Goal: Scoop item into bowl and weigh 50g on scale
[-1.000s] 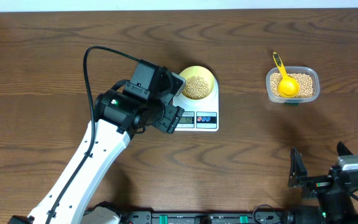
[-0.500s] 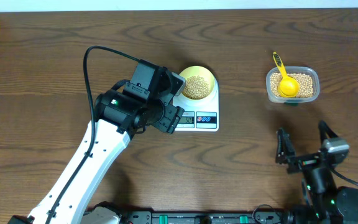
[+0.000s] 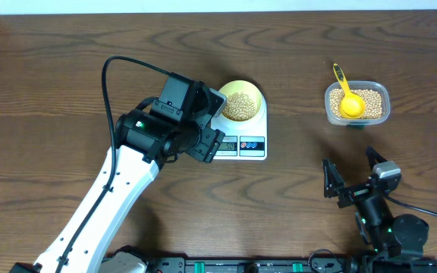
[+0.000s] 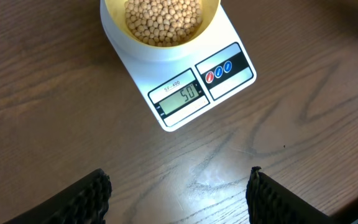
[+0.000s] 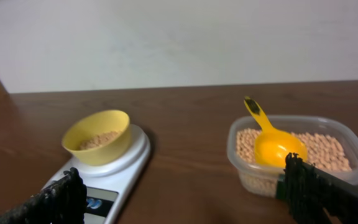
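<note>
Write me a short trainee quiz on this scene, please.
1. True or false: the bowl stands on the scale.
2. Where does the scoop lie? A) in the tub B) in the bowl C) on the scale
3. What number does the display show?
Key: 1 true; 2 A; 3 50.

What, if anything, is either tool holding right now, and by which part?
Nothing is held. The left tool and the right tool both stand open and empty; the yellow scoop lies in the tub.
</note>
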Controlling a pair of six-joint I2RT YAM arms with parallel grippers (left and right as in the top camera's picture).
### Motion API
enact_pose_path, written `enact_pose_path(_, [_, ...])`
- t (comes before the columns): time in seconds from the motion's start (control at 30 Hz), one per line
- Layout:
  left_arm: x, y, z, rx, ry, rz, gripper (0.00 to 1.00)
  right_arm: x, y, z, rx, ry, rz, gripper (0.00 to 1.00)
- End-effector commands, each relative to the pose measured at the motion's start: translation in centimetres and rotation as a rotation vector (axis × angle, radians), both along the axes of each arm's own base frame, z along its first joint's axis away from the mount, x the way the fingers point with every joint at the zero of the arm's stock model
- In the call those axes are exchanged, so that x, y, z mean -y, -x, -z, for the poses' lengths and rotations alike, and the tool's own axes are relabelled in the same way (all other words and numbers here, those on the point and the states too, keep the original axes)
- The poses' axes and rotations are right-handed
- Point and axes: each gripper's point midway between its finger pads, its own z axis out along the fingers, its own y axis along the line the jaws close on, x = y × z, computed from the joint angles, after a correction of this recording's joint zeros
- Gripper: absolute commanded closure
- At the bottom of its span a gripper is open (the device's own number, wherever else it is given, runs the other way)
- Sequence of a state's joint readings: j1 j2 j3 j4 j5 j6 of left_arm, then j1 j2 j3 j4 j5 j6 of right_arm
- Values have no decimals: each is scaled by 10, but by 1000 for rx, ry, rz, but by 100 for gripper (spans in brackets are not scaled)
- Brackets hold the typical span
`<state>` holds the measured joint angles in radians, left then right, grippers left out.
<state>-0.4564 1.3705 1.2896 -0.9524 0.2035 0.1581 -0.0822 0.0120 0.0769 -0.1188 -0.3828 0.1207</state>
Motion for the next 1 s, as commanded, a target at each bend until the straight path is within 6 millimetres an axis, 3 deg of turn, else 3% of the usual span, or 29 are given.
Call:
enact_pose_path(0.0, [-1, 1, -5, 21, -1, 7, 27, 7, -3, 11, -2, 48, 37, 1])
enact_pose_path(0.3, [-1, 1, -5, 21, -1, 7, 27, 8, -5, 18, 33, 175, 33, 1])
enact_pose_path(0.97, [-1, 1, -5, 21, -1, 7, 27, 8, -5, 18, 30, 175, 32, 1])
